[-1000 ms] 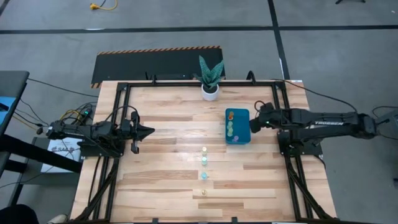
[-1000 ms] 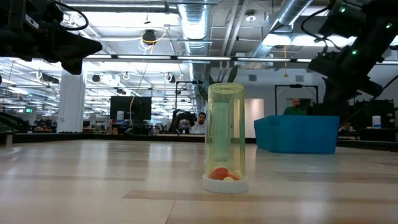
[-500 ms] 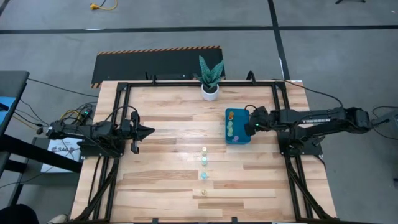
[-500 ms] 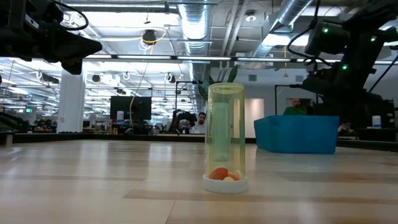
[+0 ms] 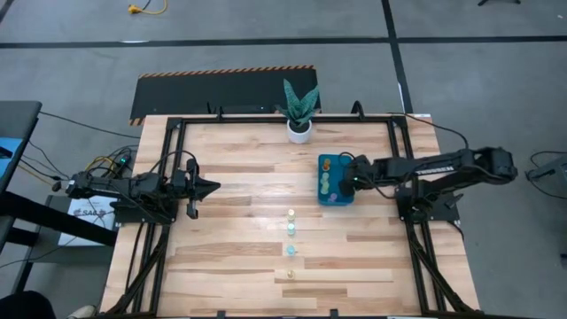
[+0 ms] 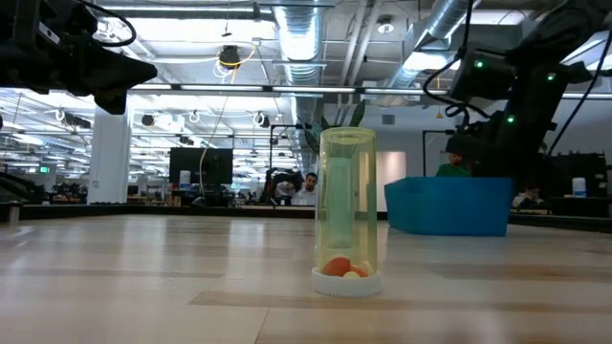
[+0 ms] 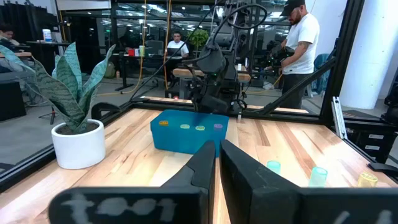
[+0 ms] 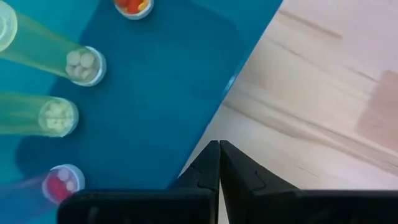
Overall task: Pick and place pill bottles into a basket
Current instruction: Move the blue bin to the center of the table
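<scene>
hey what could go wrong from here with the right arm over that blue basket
The right tool, shut and empty, sits at the basket rim; a low move could shove the basket or topple the bottles standing inside. Four bottles remain in a spaced-out row, but a grab may still knock neighbours.

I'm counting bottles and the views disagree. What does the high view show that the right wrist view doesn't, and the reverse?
Only the high view shows four pill bottles in a line on the wooden table, the potted plant and the waiting left hand. Only the right wrist view shows the pills inside four bottles standing in the basket. Both show the teal basket and the shut right hand at its edge.
</scene>
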Robot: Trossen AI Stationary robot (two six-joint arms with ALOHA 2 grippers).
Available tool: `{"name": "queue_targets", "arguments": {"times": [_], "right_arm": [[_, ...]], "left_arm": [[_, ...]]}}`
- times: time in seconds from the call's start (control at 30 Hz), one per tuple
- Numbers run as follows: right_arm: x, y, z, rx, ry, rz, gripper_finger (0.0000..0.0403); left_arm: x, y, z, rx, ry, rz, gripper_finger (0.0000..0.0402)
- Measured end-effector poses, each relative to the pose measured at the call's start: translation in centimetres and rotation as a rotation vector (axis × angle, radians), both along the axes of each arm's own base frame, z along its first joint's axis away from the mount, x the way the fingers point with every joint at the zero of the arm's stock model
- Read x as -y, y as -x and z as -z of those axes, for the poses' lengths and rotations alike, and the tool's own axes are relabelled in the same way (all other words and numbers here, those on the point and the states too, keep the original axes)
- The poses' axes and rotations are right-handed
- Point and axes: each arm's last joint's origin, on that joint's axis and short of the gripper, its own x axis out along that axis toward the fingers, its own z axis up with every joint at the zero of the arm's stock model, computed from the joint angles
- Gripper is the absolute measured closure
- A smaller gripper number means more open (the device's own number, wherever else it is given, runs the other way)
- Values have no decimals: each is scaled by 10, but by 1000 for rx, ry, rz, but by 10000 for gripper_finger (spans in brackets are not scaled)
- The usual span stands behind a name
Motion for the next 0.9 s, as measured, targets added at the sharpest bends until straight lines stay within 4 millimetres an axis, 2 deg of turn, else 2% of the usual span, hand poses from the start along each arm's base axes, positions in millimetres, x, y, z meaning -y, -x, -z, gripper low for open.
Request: {"name": "queue_targets", "arguments": {"times": [0.33, 0.6, 0.9], "right_arm": [[3, -18, 3, 45, 0, -54, 402], [9, -52, -9, 40, 36, -157, 402], [25, -90, -7, 16, -6, -248, 402]], "left_arm": [[0, 0, 0, 0, 0, 0, 393], [0, 0, 0, 0, 0, 0, 393], [0, 0, 0, 0, 0, 0, 393]]}}
